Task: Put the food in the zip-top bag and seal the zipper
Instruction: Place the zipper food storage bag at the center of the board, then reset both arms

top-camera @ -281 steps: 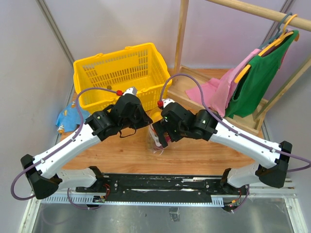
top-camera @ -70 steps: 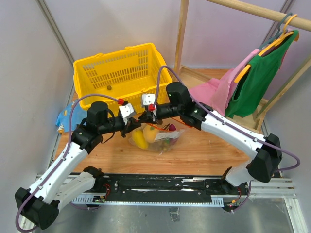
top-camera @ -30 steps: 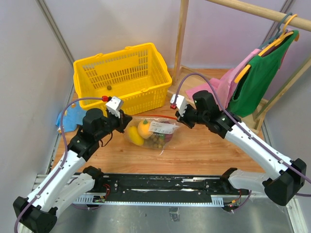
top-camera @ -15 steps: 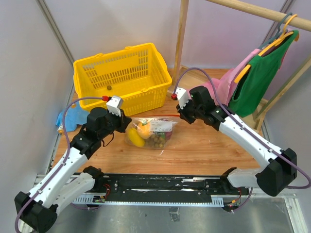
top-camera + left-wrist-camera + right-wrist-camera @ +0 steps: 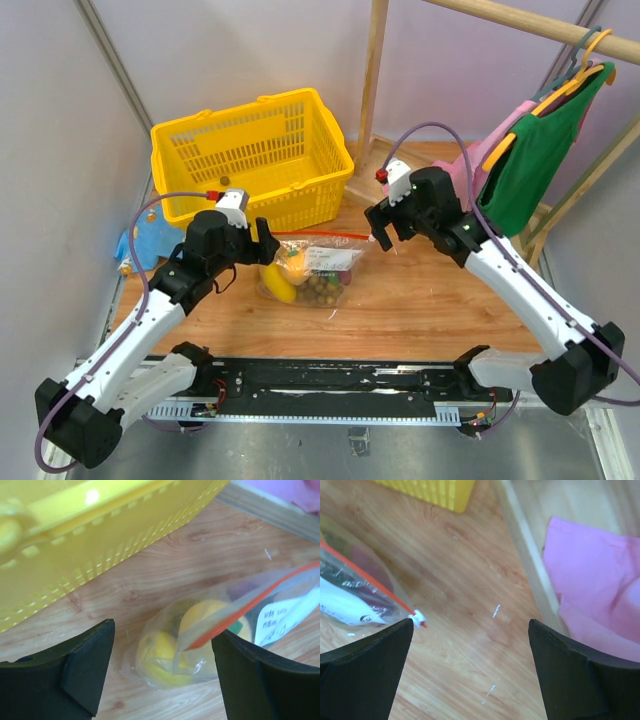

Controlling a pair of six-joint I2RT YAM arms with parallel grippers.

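The zip-top bag [image 5: 318, 264] lies on the wooden table in front of the basket, with the food inside: yellow-orange fruits [image 5: 293, 268] and olive grapes [image 5: 322, 288]. Its red-orange zipper [image 5: 318, 237] runs along the far edge. My left gripper [image 5: 263, 240] hangs open over the bag's left end; in the left wrist view the fruits [image 5: 160, 655] and zipper [image 5: 240, 614] sit between its fingers [image 5: 85, 670], untouched. My right gripper [image 5: 378, 228] is open just right of the bag, and the white slider tab [image 5: 418, 616] lies beside its left finger [image 5: 365, 670]. Neither gripper holds anything.
A yellow basket [image 5: 250, 150] stands right behind the bag. A blue packet [image 5: 140, 245] lies at the far left. A wooden rack frame [image 5: 372, 90] with pink cloth [image 5: 600, 580] and hanging green and pink garments [image 5: 525, 160] fills the right side.
Both grippers were shut on the bag's two ends and have opened and let go. The right gripper has drawn back to the right; the bag has settled on the table.
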